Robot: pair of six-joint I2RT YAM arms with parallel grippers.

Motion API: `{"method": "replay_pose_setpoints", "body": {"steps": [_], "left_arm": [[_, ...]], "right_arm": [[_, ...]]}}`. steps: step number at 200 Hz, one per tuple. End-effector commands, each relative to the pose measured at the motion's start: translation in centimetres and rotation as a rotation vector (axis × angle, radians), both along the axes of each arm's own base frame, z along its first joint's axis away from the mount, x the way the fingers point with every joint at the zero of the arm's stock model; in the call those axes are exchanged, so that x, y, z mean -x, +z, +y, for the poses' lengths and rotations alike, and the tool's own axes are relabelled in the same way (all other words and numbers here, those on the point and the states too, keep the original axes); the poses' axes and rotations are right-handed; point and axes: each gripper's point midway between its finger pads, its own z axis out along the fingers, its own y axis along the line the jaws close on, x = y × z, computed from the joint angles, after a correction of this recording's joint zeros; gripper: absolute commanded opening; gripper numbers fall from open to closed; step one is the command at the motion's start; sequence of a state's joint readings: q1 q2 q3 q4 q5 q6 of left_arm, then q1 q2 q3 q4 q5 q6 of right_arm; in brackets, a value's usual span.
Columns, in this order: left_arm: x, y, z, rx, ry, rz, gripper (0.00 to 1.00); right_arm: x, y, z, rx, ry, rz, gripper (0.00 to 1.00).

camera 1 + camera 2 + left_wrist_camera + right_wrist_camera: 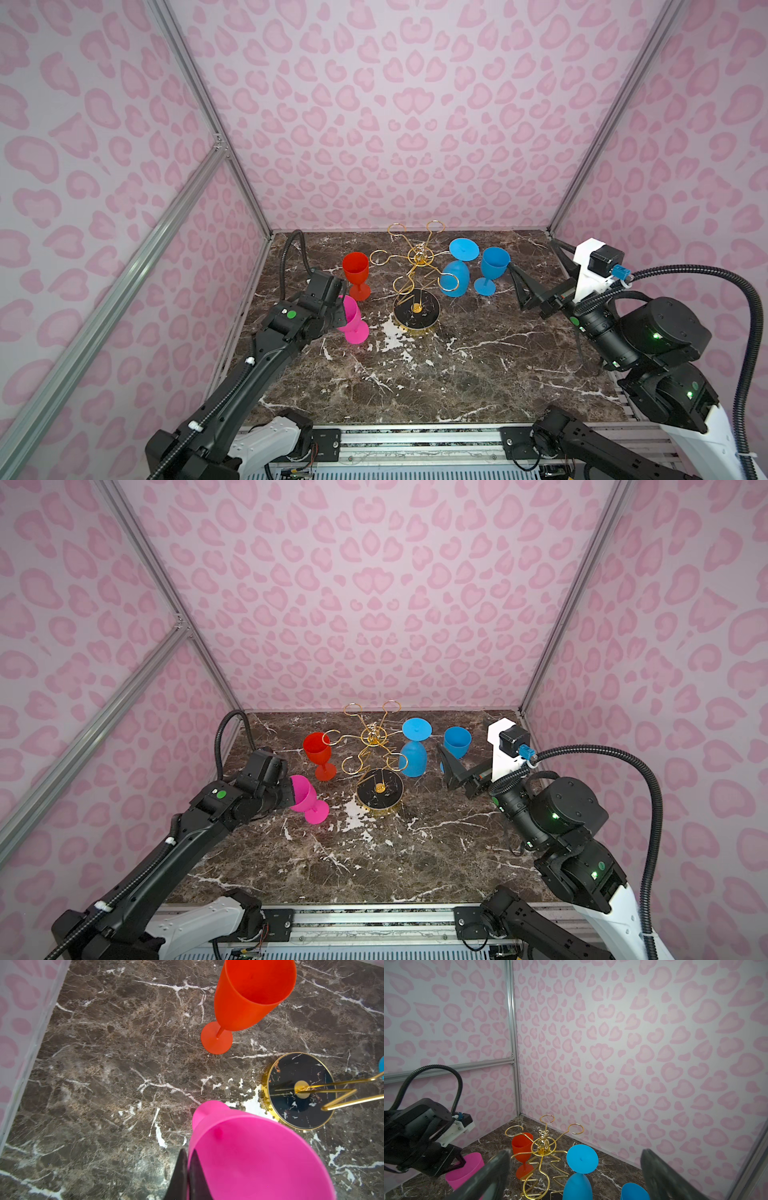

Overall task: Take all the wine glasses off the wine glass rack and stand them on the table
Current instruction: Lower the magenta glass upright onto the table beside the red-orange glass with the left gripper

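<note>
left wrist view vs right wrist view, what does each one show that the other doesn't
Only the left wrist: a clear look at the round black base of the wine glass rack and down into the bowl of the pink glass. Only the right wrist: the right gripper open, the rack's loops and bear-shaped top, the upside-down blue glass and upright blue glass (the left wrist catches just a blue sliver). Both: left gripper shut on the pink rim, red glass, rack, marble table.
</note>
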State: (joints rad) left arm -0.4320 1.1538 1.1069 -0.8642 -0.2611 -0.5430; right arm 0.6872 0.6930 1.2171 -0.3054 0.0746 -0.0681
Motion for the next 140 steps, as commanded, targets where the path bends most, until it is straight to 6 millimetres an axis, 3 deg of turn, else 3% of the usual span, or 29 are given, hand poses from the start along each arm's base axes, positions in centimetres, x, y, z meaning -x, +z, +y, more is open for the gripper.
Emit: {"method": "replay_pose_setpoints", "body": {"steps": [1,42,140], "left_arm": [[-2.6,0.6,-2.0,0.020,-0.092,-0.017,0.03],[-4.6,-1.6,-3.0,-0.033,-0.146,0.075,0.03],[-5.3,-4.1,-2.0,-0.159,-0.155,0.151,0.03]], "right_arm": [[0.0,-0.1,-0.3,-0.024,-0.008,0.009,0.99],[0.1,-0.4,-0.7,-0.020,-0.022,0.018,0.99],[0.1,-0.9,-0.9,-0.018,-0.029,0.031,0.99]]}}
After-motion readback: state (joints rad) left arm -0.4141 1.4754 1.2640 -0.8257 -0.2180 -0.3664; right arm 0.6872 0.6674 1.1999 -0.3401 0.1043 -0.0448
